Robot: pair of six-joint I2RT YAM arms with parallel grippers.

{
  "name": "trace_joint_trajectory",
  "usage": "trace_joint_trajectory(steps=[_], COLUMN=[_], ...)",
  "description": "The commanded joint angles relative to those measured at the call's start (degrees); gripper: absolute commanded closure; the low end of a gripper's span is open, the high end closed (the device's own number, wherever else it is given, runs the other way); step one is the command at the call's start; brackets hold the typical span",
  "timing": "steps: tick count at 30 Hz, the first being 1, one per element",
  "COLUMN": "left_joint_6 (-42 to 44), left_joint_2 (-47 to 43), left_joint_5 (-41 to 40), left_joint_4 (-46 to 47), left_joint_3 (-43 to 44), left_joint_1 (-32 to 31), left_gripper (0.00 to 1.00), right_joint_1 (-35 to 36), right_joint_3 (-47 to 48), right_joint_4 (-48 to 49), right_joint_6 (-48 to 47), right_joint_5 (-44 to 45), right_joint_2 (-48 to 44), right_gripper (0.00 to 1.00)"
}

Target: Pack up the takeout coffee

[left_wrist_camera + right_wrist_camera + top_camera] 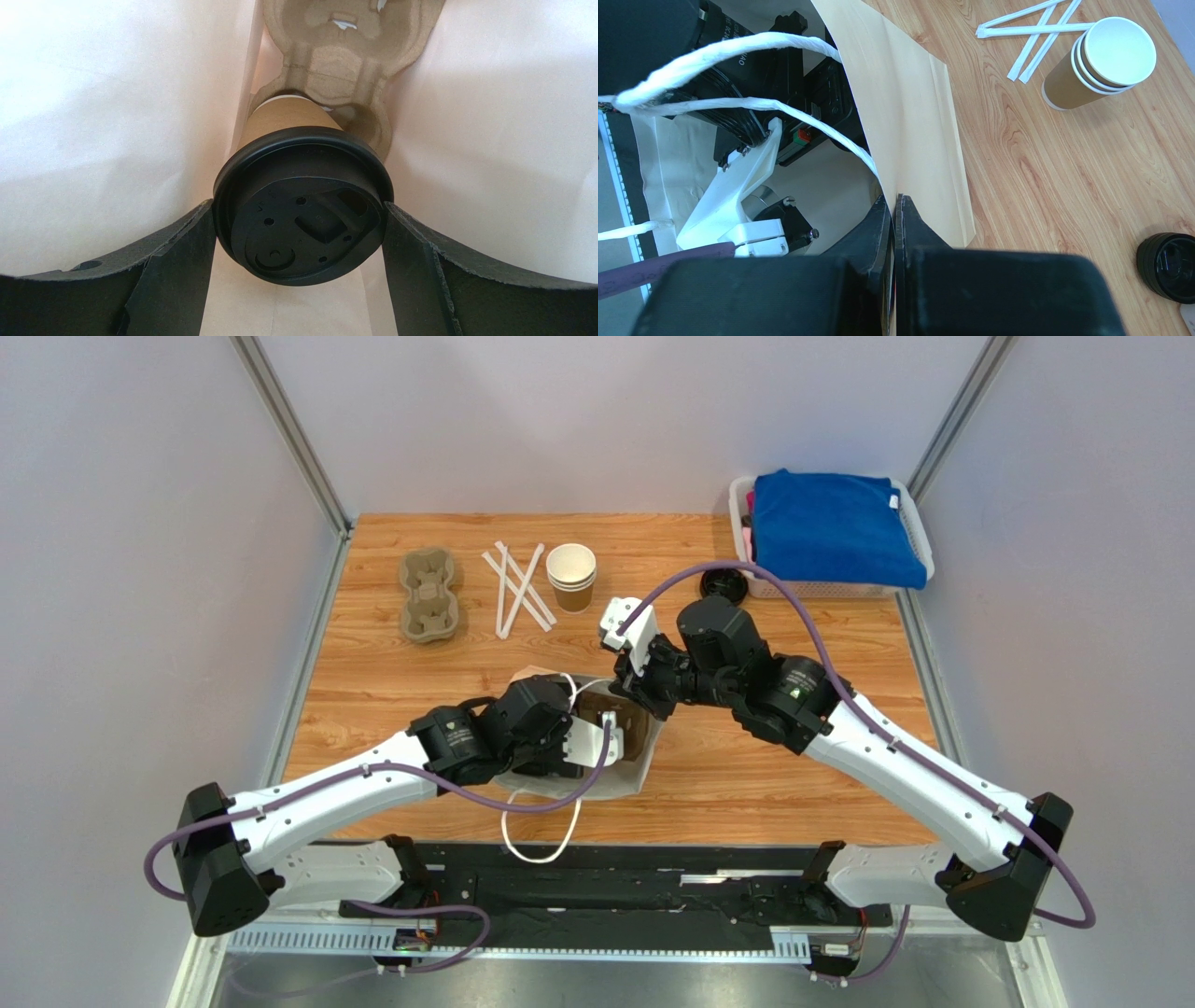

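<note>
The takeout coffee, a brown paper cup with a black lid, lies inside the white paper bag, lid toward the left wrist camera. Its base points at a pulp cup carrier deeper in the bag. My left gripper reaches into the bag, its two fingers pressed against opposite sides of the lid. My right gripper is shut on the bag's upper edge, holding the mouth up. From above, the cup is hidden by the bag and the left gripper; the right gripper sits at the bag's mouth.
A stack of lidless brown cups, wrapped straws and a second pulp carrier lie at the back of the table. A loose black lid sits near a white bin with blue cloth. The bag's string handle loops over the left arm.
</note>
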Motion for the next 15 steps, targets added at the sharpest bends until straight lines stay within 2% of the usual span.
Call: trace_joint_trajectory(steps=[1,15], left_joint_6=[-0.95,-0.25], left_joint_2=[1.62,4.35], left_joint_5=[0.12,4.69], left_joint_4=[-1.18,-1.72], left_joint_3=[0.88,2.02], left_joint_1=[-0.01,1.49], left_gripper=[0.76,0.76], right_joint_1=[-0.07,-0.16], right_joint_3=[2.24,1.02], right_joint_4=[1.00,2.22], right_joint_6=[-0.57,-1.28], right_joint_5=[-0.31,-4.00], right_joint_2=[-0.50,-1.38], right_gripper=[1.00,1.00])
